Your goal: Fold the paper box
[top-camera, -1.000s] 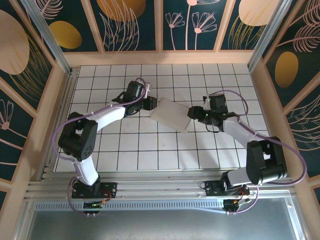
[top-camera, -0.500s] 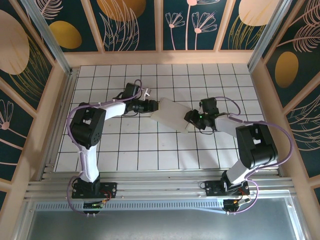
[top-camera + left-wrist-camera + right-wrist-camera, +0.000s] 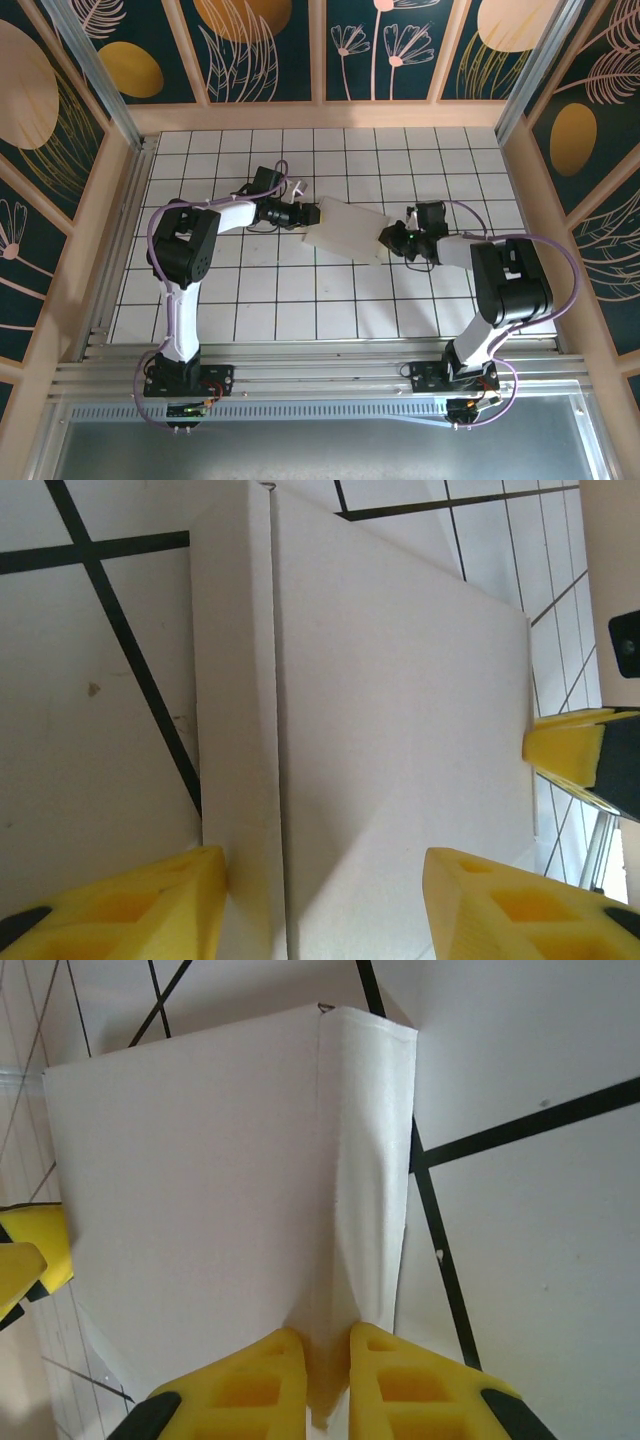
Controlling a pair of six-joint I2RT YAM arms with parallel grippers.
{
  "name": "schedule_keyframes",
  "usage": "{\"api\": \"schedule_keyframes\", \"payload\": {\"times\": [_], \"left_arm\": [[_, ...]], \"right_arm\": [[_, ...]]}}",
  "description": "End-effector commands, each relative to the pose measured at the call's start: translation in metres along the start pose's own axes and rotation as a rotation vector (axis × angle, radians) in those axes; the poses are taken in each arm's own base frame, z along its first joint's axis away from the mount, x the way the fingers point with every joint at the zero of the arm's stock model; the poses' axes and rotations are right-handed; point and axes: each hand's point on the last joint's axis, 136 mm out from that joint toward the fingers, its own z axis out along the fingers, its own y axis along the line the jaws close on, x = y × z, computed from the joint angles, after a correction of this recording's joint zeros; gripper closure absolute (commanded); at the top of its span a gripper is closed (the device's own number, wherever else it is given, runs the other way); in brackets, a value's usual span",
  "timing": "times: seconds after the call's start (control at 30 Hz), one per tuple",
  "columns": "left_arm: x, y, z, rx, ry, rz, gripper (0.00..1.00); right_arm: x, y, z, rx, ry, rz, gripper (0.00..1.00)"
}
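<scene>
The bench [image 3: 330, 300] is a white surface ruled into square tiles by black lines, walled by light wooden rails. Both arms reach low over it from their bases at the near edge. The left arm [image 3: 215, 215] rises to a bent elbow and stretches its forearm to the right. The right arm [image 3: 470, 250] mirrors it, with its forearm pointing left, so the two wrists face each other across the middle of the bench. Between them lies the paper box [image 3: 345, 232], set at a slant to the tile lines. It is plain white thin cardboard with a broad, smooth panel and a narrow strip at each end, set off by a straight crease. The left jaws stand apart at the box's left end, with one yellow pad [image 3: 130, 905] just beside the narrow strip there and the other over the broad panel. The right jaws are clamped on the opposite end, their yellow pads [image 3: 250, 1380] nearly together on the narrow strip there, and the cardboard puckers into a pinched fold where it enters them.
</scene>
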Motion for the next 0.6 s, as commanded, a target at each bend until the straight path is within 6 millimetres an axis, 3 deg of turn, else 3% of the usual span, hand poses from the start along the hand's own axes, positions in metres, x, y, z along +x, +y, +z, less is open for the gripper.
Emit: {"api": "schedule_keyframes", "payload": {"times": [0.0, 0.07, 0.13, 0.27, 0.4, 0.57], "left_arm": [[-0.002, 0.001, 0.006, -0.01, 0.024, 0.002, 0.46], [-0.007, 0.02, 0.006, -0.111, -0.003, 0.003, 0.46], [-0.006, 0.023, 0.008, -0.114, -0.001, -0.007, 0.46], [0.006, 0.001, 0.019, 0.058, 0.033, -0.091, 0.47], [0.003, -0.028, 0.013, 0.2, 0.007, -0.117, 0.49], [0.001, -0.04, 0.019, 0.287, 0.023, -0.279, 0.62]], "right_arm": [[0.03, -0.06, 0.006, 0.158, 0.086, 0.072, 0.87], [0.027, -0.065, 0.004, 0.163, 0.08, 0.076, 0.88], [0.026, -0.069, 0.003, 0.159, 0.084, 0.078, 0.88], [0.026, -0.074, 0.006, 0.15, 0.104, 0.079, 0.89], [0.025, -0.073, 0.008, 0.131, 0.102, 0.071, 0.91], [0.021, -0.066, 0.012, 0.104, 0.11, 0.054, 0.91]]}}
